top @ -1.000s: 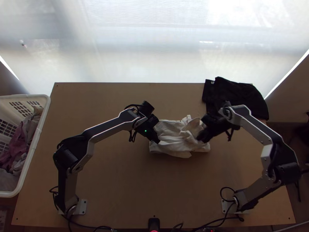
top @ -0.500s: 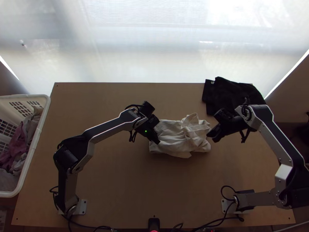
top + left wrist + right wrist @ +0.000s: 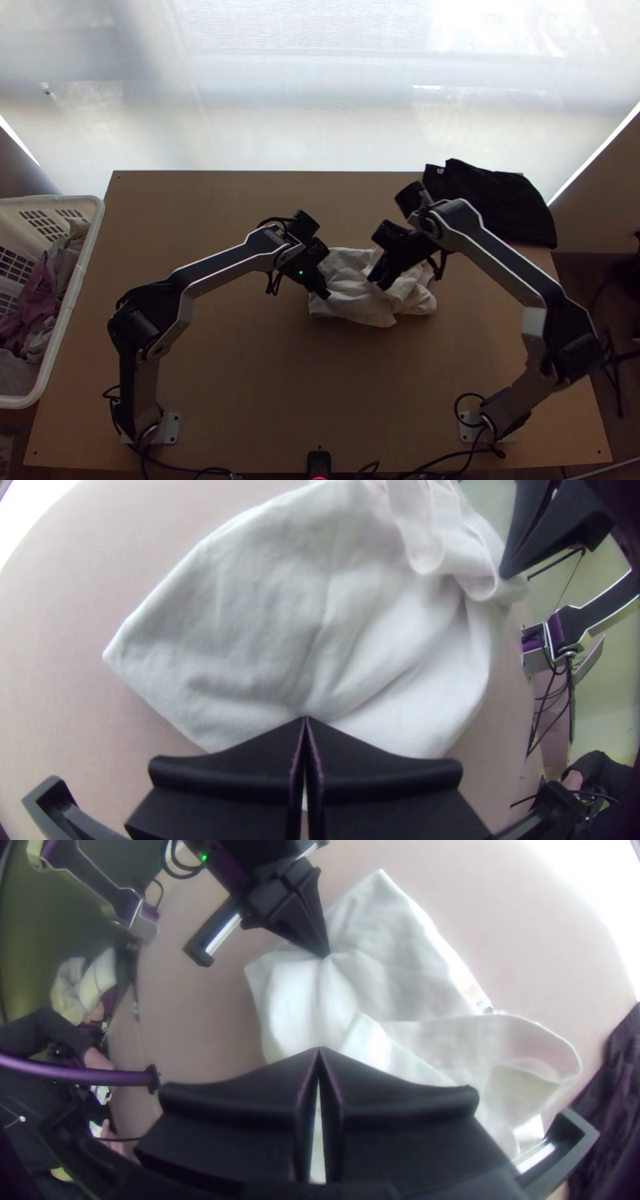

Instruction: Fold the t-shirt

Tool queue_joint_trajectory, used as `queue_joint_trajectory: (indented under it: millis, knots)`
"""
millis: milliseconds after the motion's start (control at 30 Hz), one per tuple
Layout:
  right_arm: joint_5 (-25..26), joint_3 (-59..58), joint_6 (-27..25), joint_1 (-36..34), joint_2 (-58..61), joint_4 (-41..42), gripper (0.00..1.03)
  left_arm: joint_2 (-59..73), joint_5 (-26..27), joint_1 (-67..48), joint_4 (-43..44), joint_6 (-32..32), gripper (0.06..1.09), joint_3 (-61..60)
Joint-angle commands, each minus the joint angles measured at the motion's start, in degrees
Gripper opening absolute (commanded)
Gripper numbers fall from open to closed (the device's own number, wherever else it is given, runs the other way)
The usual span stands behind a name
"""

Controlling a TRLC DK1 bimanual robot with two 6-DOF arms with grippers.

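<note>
The white t-shirt [image 3: 356, 306] lies folded and rumpled in the middle of the table. At its left part is my left gripper [image 3: 326, 296]; in the left wrist view the same gripper [image 3: 305, 720] is shut, its tips on the cloth [image 3: 267, 613]. Creases run out from that pinch in the right wrist view. My right gripper [image 3: 378, 284] is over the middle of the shirt, and in its own view the right gripper [image 3: 320, 1050] has its tips together in front of the cloth [image 3: 393, 967], no fabric visibly caught. A loose band of fabric curves beside it.
Dark folded cloth [image 3: 500, 204] lies at the table's far right corner. A white basket [image 3: 78, 296] with clothes stands along the left side. Bare wood [image 3: 320, 384] stretches between the shirt and the near edge.
My right gripper first drew back to the right, off the shirt, then swung left over its middle. The left gripper has stayed in place.
</note>
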Motion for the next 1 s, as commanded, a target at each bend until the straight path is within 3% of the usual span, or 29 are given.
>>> queue_joint_trajectory:
  millis: [0,267,533,767,967]
  knots:
    - [0.09,2.98,0.63,2.15,4.79,1.68,0.03,-0.68,-0.54,0.11,-0.42,0.33,0.11,-0.25]
    - [0.62,-5.11,-2.97,-3.12,4.44,4.05,0.03,-0.77,-1.50,-0.06,-0.42,0.86,0.11,-0.43]
    - [3.26,-11.61,-3.06,-4.26,8.13,12.05,0.03,-0.42,-1.94,-0.15,-0.25,1.04,0.11,-0.87]
    - [4.93,-18.12,-10.44,-19.12,6.02,12.84,0.03,-0.51,-2.47,-0.15,-0.34,1.65,0.11,-1.04]
    - [5.28,-19.70,-18.97,-33.62,-0.14,5.72,0.03,0.29,-2.73,-0.85,-0.16,1.83,0.11,-0.78]
